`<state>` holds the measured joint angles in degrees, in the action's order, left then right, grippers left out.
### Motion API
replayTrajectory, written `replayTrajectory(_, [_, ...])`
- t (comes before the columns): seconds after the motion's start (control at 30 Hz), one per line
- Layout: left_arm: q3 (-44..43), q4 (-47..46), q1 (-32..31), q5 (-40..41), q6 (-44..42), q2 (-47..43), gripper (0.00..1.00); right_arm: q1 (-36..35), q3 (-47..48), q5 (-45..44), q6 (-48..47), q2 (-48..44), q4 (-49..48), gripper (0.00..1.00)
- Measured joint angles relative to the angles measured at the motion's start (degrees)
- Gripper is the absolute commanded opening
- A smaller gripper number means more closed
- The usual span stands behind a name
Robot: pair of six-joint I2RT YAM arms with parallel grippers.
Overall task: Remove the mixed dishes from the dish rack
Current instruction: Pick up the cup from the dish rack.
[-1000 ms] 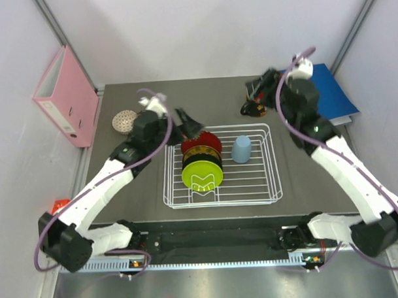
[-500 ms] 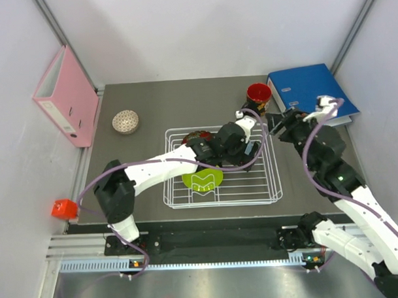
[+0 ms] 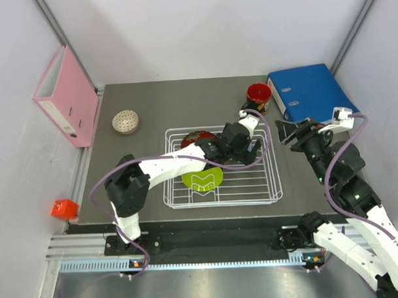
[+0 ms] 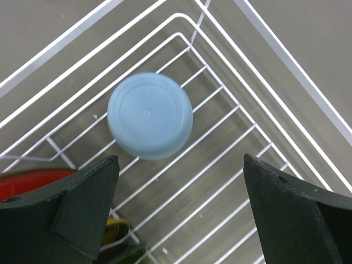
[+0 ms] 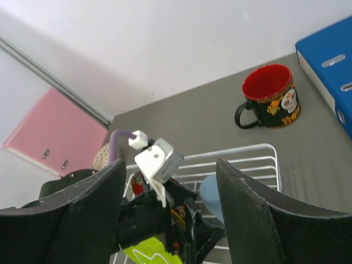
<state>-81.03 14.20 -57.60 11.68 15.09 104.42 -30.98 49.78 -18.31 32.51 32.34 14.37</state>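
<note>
Near the far left corner of the counter, the small beige net-patterned bowl sits by itself, already out of the rack and beside the upright pink binder. The white wire dish rack takes up the middle of the counter. In its left half are the red gold-patterned bowl, toward the far edge, and the lime-green bowl, toward the near edge. My left arm crosses over both.

My left gripper hangs over the rack's far right corner, fingers spread wide and holding nothing. Just below it a pale blue round cup stands upside down on the wires with its flat base facing up.

The cup looks like smooth plastic, so I judge it to be light, stiff and a little slippery. The base gives me nothing to pinch, so I would close across the round wall a little below it. I would squeeze gently and squarely so the cup cannot pop out or tip against the wires.

Behind the rack's far right corner, near the far edge, the black mug with a red inside and skull print stands upright on the counter. My right gripper is in the air by the right edge with its fingers apart, also empty. The blue binder lies in the far right corner.
</note>
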Motion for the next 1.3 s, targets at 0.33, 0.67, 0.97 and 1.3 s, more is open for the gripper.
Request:
replayTrajectory(0.33, [-0.2, -6.4, 0.8, 2.3, 0.5, 4.8, 0.99, 0.0, -1.5, 1.7, 0.7, -0.1, 1.3, 0.66])
replayTrajectory(0.67, [-0.4, -8.4, 1.8, 4.1, 1.3, 6.6, 0.74, 0.0, -2.5, 2.1, 0.7, -0.6, 1.3, 0.66])
replayTrajectory(0.97, [2.8, -9.9, 1.8, 4.0, 1.2, 3.9, 0.33, 0.0, -2.5, 2.1, 0.7, -0.6, 1.3, 0.65])
replayTrajectory(1.3, [4.3, -9.9, 1.8, 1.6, 1.2, -1.7, 0.19, 0.0, -2.0, 1.1, -0.2, -0.6, 2.1, 0.68])
